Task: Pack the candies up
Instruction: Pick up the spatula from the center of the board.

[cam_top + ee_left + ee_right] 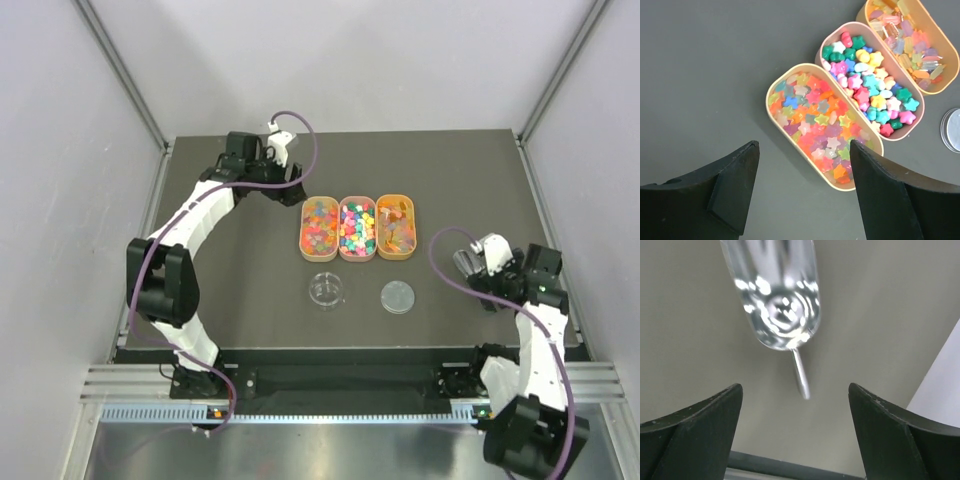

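The candies (345, 228) are many tiny multicoloured sweets filling three oval tan trays (303, 243) side by side at mid-table. In the left wrist view star-shaped candies (815, 120) fill the nearest tray (771, 96). My left gripper (290, 192) hovers just left of the left tray, and in its wrist view my left gripper (804, 150) is open and empty. My right gripper (478, 274) is at the table's right side. In its wrist view my right gripper (795, 388) is open and empty, with the metal scoop (775, 295) ahead of it, handle towards the jaws.
A clear round dish (327, 290) and a round clear lid (397, 297) lie in front of the trays. The lid's edge shows in the left wrist view (952, 130). The scoop (466, 262) shows as a shiny thing by my right gripper. Grey walls stand left, right and behind.
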Controlling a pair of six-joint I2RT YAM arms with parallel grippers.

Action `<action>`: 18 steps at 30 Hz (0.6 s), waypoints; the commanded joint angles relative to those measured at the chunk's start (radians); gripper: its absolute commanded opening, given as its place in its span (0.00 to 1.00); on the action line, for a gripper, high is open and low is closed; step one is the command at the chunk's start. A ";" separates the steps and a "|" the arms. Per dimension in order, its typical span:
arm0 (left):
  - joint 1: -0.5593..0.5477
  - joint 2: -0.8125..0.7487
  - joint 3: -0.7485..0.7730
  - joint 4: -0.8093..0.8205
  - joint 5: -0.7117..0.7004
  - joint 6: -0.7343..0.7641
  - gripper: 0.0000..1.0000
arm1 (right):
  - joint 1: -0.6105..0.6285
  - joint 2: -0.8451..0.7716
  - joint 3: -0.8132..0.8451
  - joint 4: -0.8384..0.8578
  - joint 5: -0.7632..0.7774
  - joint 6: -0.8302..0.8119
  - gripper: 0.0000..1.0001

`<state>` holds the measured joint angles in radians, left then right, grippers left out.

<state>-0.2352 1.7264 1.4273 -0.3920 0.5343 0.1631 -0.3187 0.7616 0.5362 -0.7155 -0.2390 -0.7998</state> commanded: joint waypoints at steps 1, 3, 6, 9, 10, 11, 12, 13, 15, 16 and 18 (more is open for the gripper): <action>-0.021 -0.011 0.044 0.030 0.001 0.013 0.77 | -0.130 0.099 0.016 -0.005 -0.107 -0.185 0.84; -0.029 -0.005 0.047 0.030 -0.005 0.016 0.78 | -0.154 0.137 0.027 -0.009 -0.118 -0.240 0.81; -0.035 0.001 0.048 0.033 -0.034 0.015 0.79 | -0.186 0.197 0.041 -0.050 -0.144 -0.332 0.75; -0.036 0.007 0.051 0.038 -0.056 0.016 0.80 | -0.209 0.225 0.039 -0.056 -0.138 -0.371 0.75; -0.038 0.007 0.051 0.041 -0.059 0.016 0.80 | -0.227 0.234 0.038 -0.052 -0.141 -0.378 0.75; -0.038 0.009 0.051 0.044 -0.066 0.016 0.80 | -0.235 0.240 0.039 -0.050 -0.143 -0.386 0.74; -0.039 0.007 0.051 0.044 -0.069 0.016 0.80 | -0.243 0.251 0.041 -0.045 -0.141 -0.397 0.75; -0.041 0.007 0.051 0.045 -0.072 0.019 0.79 | -0.256 0.271 0.042 -0.033 -0.141 -0.401 0.74; -0.042 0.007 0.050 0.044 -0.079 0.021 0.79 | -0.270 0.300 0.050 -0.016 -0.141 -0.409 0.72; -0.044 0.007 0.048 0.042 -0.077 0.023 0.79 | -0.284 0.332 0.054 -0.004 -0.143 -0.407 0.71; -0.047 0.010 0.047 0.044 -0.079 0.023 0.79 | -0.295 0.364 0.074 -0.002 -0.152 -0.406 0.67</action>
<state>-0.2729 1.7271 1.4384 -0.3889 0.4667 0.1661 -0.5808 1.0714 0.5423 -0.7483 -0.3450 -1.1645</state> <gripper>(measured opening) 0.792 0.694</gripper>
